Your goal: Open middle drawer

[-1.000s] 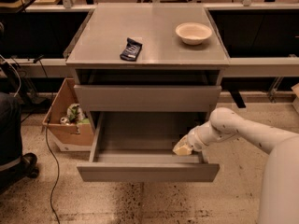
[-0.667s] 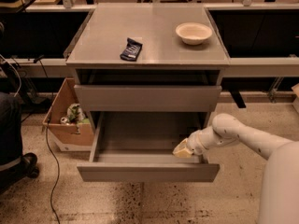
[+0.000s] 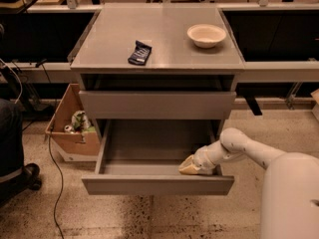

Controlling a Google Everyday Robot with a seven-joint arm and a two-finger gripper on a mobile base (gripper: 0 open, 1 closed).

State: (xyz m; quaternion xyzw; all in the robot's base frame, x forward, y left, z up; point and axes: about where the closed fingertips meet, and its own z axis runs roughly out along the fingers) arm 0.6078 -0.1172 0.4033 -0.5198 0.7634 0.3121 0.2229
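Middle drawer (image 3: 157,184) pulled well out past worktop (image 3: 164,39) front edge | gripper (image 3: 192,166) inside it below front-right corner, edged nearer the front panel; claw shut | opening judged effectively done.

The hand (image 3: 188,166) sits inside the pulled-out middle drawer (image 3: 149,184), near its front right corner.

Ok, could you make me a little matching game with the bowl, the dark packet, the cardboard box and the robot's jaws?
1 bowl; 2 dark packet; 3 cardboard box; 4 gripper.
A on the floor beside the cabinet; B inside the pulled-out drawer, right end; C cabinet top, near the right edge; D cabinet top, left of centre.
Pairs: 1-C, 2-D, 3-A, 4-B.
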